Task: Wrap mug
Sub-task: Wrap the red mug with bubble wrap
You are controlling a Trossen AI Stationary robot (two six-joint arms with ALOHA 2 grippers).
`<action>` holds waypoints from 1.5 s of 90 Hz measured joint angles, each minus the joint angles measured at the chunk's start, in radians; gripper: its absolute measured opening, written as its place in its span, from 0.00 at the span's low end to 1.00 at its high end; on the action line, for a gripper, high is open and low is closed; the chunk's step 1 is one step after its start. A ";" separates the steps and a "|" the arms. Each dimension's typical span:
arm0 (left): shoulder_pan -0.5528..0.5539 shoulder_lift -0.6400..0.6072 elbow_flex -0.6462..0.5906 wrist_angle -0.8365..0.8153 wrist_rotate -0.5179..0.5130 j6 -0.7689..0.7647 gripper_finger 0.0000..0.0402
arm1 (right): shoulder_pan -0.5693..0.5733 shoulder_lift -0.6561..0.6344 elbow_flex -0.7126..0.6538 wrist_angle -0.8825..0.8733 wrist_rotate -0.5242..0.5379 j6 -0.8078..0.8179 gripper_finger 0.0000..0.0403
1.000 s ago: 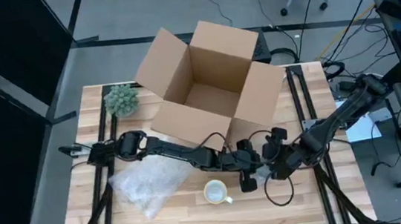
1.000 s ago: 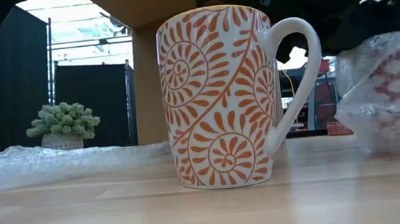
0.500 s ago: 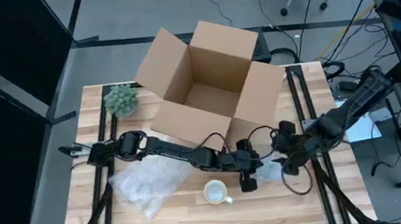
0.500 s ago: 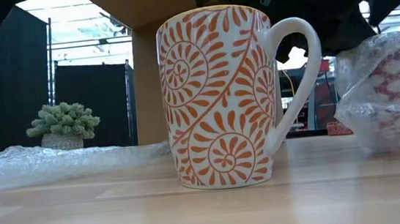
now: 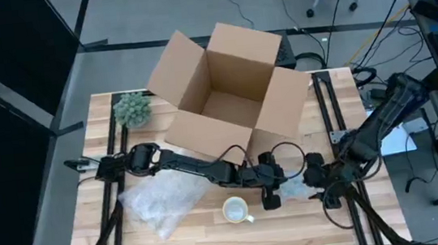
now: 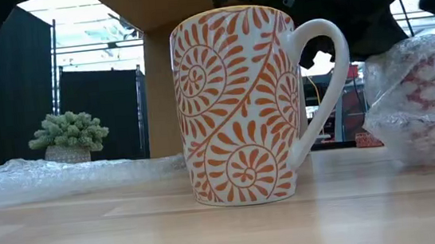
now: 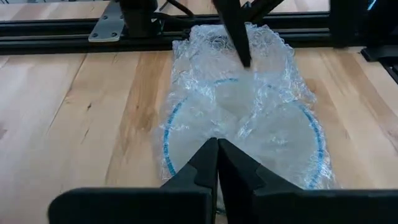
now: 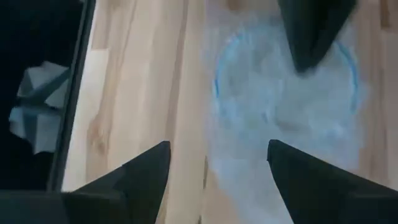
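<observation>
1. Left gripper (image 5: 269, 195) sat just right of the mug, fingers pressed shut (image 7: 217, 163) over the near edge of a wrapped bundle (image 7: 242, 118). Couldn't tell whether any film was pinched between them.
2. Mug (image 5: 235, 210) stood upright and bare on the table (image 5: 191, 244), near the front edge, with no wrap touching it. The low view confirmed this: orange swirl pattern fully exposed (image 6: 240, 104).
3. Change: right gripper (image 5: 316, 181) had backed off the bundle (image 5: 293, 186) toward the right side of the table over the last second. Its fingers were spread wide (image 8: 214, 180) and held nothing.
4. My read: the bundle was still held down by the left gripper and isn't done yet, though a blue rim showed through the film. The orange mug is likely next, and its wrapping hadn't started.
5. Loose bubble wrap sheet (image 5: 162, 202) lay left of the mug, close by but not under it. It needs pulling over, or the mug needs moving onto it.
6. Obstacles: the left arm stretched across the table between the sheet and the open cardboard box (image 5: 228, 89). The bundle sat just right of the mug, so there was little room on that side.
7. Potted plant (image 5: 132, 109) stood at the back-left corner, well apart from the work.
</observation>
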 joint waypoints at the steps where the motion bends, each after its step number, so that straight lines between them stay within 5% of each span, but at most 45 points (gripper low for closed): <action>1: 0.000 0.000 0.000 0.000 0.000 0.000 0.00 | -0.001 0.004 -0.001 0.008 0.002 -0.007 0.64; 45: 0.002 0.001 -0.001 0.019 -0.008 0.000 0.00 | -0.131 0.338 0.001 0.179 -0.026 -0.208 0.64; 69: 0.003 0.000 -0.002 0.012 -0.013 0.000 0.00 | -0.153 0.384 0.007 0.174 -0.027 -0.237 0.61; 93: 0.001 0.002 -0.002 0.026 0.000 0.001 0.00 | -0.156 0.346 0.035 0.145 -0.050 -0.240 0.45; 118: -0.001 0.002 -0.001 0.029 0.008 0.006 0.00 | -0.158 0.413 0.044 0.145 -0.094 -0.272 0.08; 135: 0.000 0.002 0.000 0.028 0.008 0.003 0.00 | -0.157 0.413 0.044 0.147 -0.106 -0.274 0.07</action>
